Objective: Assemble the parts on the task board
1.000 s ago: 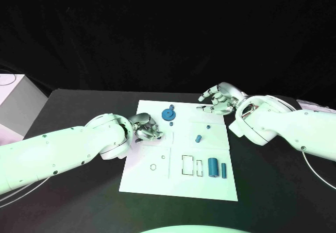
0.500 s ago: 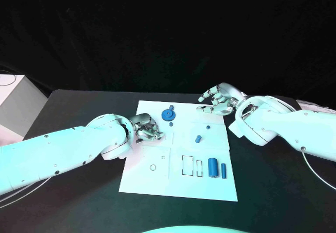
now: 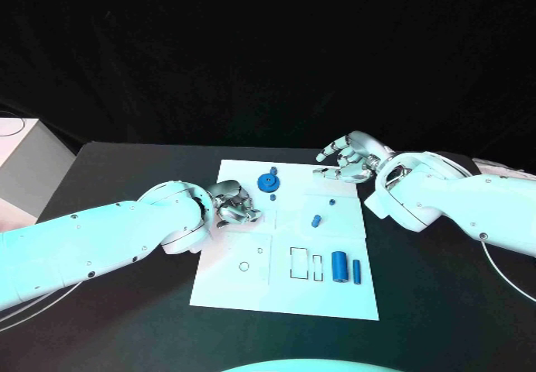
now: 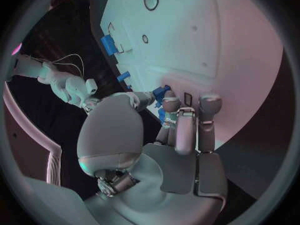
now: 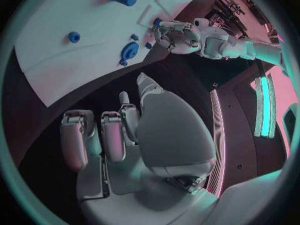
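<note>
At the far left we see a pale box (image 3: 22, 159) standing at the edge of the black bench (image 3: 123, 167), with dark drapery filling the room behind it. Moving right, our left hand (image 3: 232, 204) sits over the left edge of the white task board (image 3: 252, 291), its fingers curled in tight; in the left wrist view a small blue part (image 4: 160, 93) shows just at the fingertips (image 4: 170, 105), but we cannot tell whether the hand actually grips it or only rests against it. On the board itself, near the far edge, lies a round blue gear-like part (image 3: 268, 183) with a tiny blue peg (image 3: 273, 170) just beyond it. Further along, towards the middle of the board, a short blue piece (image 3: 317, 221) lies beside a smaller blue dot (image 3: 331, 204). Near the front of the board we see outlined rectangular slots (image 3: 300, 263), and just to their right two blue cylinders lying side by side, a thicker one (image 3: 338, 267) and a thinner one (image 3: 358, 271). At the right, our right hand (image 3: 348, 157) hovers over the bench just beyond the board's far right corner, its fingers loosely spread and curved with nothing in them; the right wrist view shows the fingers (image 5: 112, 135) apart and clear of the board. The black bench runs on to the right beneath the white arm.
</note>
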Controlling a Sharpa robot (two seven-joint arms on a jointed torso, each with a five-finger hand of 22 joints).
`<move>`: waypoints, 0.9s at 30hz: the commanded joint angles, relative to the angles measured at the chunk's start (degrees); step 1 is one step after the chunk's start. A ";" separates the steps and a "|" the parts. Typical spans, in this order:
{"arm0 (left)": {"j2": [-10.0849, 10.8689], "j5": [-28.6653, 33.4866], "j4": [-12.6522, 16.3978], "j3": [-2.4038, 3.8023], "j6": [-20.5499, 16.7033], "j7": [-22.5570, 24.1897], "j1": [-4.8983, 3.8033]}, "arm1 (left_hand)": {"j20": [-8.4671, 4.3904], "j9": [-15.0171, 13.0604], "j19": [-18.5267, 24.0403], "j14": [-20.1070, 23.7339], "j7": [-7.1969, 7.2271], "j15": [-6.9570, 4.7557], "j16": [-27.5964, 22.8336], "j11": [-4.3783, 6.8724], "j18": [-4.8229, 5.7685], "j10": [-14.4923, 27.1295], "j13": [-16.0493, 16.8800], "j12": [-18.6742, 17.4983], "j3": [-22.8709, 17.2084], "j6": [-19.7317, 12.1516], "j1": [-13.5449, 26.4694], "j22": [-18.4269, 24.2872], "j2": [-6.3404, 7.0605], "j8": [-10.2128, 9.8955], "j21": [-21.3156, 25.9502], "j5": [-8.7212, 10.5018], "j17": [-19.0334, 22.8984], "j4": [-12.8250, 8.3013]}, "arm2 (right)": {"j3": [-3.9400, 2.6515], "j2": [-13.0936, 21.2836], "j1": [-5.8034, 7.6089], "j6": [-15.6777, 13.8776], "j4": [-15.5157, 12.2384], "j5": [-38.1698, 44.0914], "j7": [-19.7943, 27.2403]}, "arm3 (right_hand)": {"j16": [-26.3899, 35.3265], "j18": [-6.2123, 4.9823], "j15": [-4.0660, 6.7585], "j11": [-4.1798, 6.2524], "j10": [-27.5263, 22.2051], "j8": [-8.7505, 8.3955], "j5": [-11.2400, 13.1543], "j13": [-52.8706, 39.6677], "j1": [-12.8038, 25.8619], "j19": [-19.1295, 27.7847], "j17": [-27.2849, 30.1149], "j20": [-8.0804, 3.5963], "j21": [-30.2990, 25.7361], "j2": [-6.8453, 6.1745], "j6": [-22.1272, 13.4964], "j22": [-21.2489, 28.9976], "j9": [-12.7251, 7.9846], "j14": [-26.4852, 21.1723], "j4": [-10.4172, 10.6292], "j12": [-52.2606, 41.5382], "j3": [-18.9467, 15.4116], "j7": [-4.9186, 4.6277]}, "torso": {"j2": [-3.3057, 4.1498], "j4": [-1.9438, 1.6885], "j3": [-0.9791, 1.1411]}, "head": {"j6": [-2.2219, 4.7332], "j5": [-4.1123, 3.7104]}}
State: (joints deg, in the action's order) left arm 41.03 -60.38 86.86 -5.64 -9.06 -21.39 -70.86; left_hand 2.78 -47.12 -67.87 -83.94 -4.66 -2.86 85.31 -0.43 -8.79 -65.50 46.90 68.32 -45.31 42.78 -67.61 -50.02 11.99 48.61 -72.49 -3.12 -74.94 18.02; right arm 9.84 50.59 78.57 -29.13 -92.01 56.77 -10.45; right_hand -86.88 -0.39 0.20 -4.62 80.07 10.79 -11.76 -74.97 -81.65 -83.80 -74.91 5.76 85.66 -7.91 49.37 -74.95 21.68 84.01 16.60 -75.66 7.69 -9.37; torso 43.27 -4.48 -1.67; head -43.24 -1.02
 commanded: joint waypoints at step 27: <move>0.00 -0.39 -1.22 -0.02 4.77 -6.87 0.02 | 0.20 -0.08 -0.06 -2.14 -0.14 -0.07 0.09 -0.10 1.02 0.66 -1.06 -0.92 -12.65 0.24 0.40 0.15 -1.16 -0.64 -0.29 0.07 -2.79 -12.28 | -0.01 0.24 -0.28 0.83 -0.38 -0.44 0.18 | 0.05 -0.79 -0.29 0.17 -0.35 0.08 -0.24 -3.61 0.22 -4.03 -9.37 0.22 -0.41 0.39 -0.34 -12.17 -0.08 4.51 -0.04 0.11 0.42 -0.06 | -0.06 0.02 0.04 | -0.21 -0.11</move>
State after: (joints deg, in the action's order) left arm 40.64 -60.33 86.53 -5.17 -6.45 -24.46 -71.29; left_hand 2.78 -46.95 -67.87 -83.94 -4.60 -2.86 85.31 -0.63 -8.79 -64.52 45.86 67.36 -45.47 42.81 -67.11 -49.85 11.43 48.22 -72.49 -2.87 -74.93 18.18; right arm 9.84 50.78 78.32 -29.00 -92.28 56.35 -10.50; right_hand -86.88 -0.39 0.21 -4.62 80.07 10.79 -11.77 -74.97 -81.66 -83.80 -74.91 5.76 85.42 -7.92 49.37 -74.93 21.69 84.01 16.60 -75.66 7.69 -9.37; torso 43.24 -4.43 -1.62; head -43.45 -1.09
